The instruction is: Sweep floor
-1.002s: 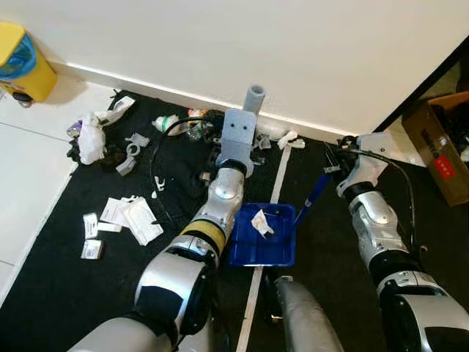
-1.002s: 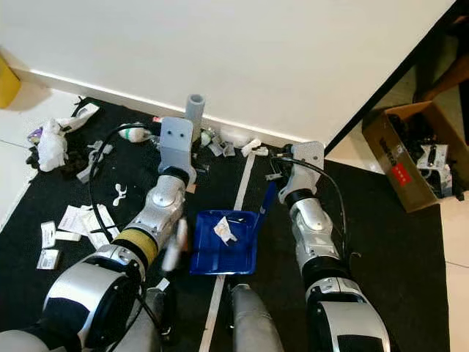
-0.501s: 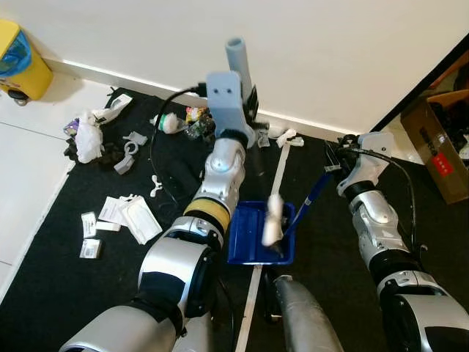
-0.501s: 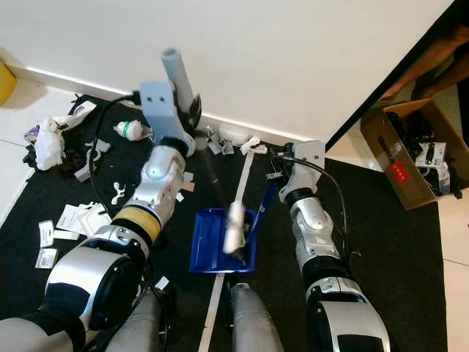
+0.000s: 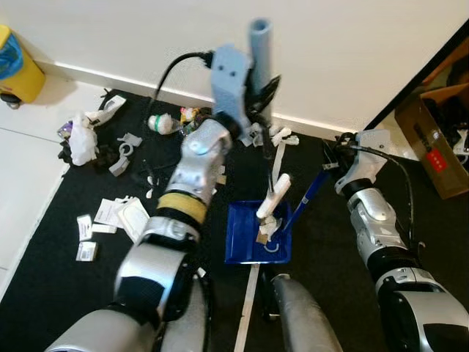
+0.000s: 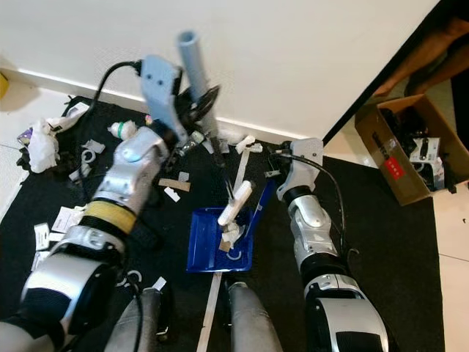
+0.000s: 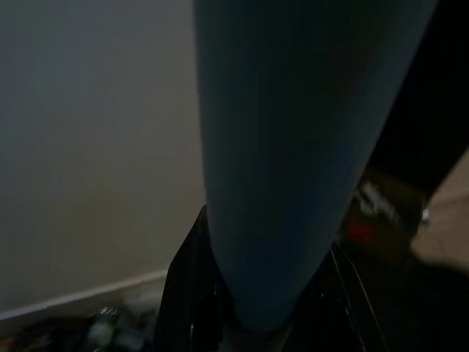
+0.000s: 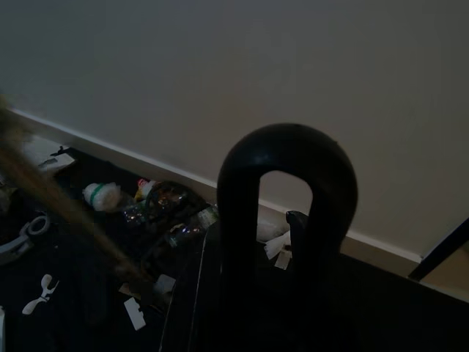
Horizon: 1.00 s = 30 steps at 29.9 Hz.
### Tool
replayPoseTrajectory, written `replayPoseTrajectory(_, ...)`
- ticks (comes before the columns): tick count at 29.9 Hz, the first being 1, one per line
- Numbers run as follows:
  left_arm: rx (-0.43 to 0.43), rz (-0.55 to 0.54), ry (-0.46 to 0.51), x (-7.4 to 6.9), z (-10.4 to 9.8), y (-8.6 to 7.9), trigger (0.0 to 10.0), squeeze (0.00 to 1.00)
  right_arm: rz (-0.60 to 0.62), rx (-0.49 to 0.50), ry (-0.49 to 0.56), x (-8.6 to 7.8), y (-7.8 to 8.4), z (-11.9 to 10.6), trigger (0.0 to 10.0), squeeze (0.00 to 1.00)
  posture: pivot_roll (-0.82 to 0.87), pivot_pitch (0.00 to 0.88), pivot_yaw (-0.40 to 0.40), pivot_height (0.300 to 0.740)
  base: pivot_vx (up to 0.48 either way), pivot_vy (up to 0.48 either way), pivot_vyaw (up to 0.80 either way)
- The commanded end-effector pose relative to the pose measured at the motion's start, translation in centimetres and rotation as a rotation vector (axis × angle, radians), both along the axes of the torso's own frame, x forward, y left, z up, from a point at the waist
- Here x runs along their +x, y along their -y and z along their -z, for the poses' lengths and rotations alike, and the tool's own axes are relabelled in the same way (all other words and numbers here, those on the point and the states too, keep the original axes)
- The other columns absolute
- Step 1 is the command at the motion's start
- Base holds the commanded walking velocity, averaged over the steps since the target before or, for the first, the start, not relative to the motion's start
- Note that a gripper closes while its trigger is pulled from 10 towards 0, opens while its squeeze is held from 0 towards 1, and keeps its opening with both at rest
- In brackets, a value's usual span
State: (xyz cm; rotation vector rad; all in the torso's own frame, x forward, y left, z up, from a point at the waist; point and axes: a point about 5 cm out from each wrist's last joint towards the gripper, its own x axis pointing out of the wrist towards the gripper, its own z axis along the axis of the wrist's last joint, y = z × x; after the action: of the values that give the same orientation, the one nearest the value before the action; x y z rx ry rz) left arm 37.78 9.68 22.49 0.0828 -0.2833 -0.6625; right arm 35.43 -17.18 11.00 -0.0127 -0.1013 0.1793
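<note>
Our left gripper [image 5: 258,92] is clamped on the grey, tube-shaped broom handle [image 5: 259,40], raised near the white wall [image 5: 330,44]. Our right gripper [image 5: 333,154] is closed around the blue dustpan [image 5: 253,238] handle's black loop. The shallow plastic pan sits on the black mat [image 5: 58,279], a white scrap [image 5: 271,202] over it. Crumpled litter [image 5: 121,216] lies left; a cardboard box [image 5: 432,143] bounds the far right.

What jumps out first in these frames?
The blue dustpan on the black mat, held by its handle in the right gripper, with white scraps inside. The left gripper clamps a grey broom handle raised near the wall. Litter is scattered left of it.
</note>
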Motion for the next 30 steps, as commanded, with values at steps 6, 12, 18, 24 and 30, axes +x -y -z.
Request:
replayPoseTrajectory(6,0.108,-0.149,-0.012,-0.2,-0.6,-5.2,10.0,0.00,0.026,0.028,-0.191,-1.6,0.4,4.1,10.0,0.00,0.00,0.272,-0.042,0.740,0.000,0.000,0.00)
replayPoseTrajectory(12,0.192,-0.253,-0.044,-0.2,-0.5,-7.6,10.0,0.00,0.028,0.034,-0.191,-1.5,0.3,4.0,10.0,0.00,0.01,0.265,-0.038,0.740,0.000,0.000,0.00)
replayPoseTrajectory(18,0.216,-0.618,-0.142,-0.6,-0.5,-13.8,10.0,0.00,0.023,0.039,-0.197,-1.4,0.1,4.0,10.0,0.00,0.02,0.261,-0.037,0.740,0.000,0.000,0.00)
replayPoseTrajectory(24,0.253,-0.891,-0.201,-1.8,0.6,-18.4,10.0,0.00,0.011,0.041,-0.205,-1.3,-0.2,4.0,10.0,0.00,0.04,0.260,-0.040,0.740,0.000,0.000,0.00)
replayPoseTrajectory(30,0.359,-1.091,-0.226,-3.9,1.6,-22.8,10.0,0.00,-0.012,0.041,-0.214,-1.1,-0.5,3.9,10.0,0.00,0.04,0.259,-0.046,0.740,0.000,0.000,0.00)
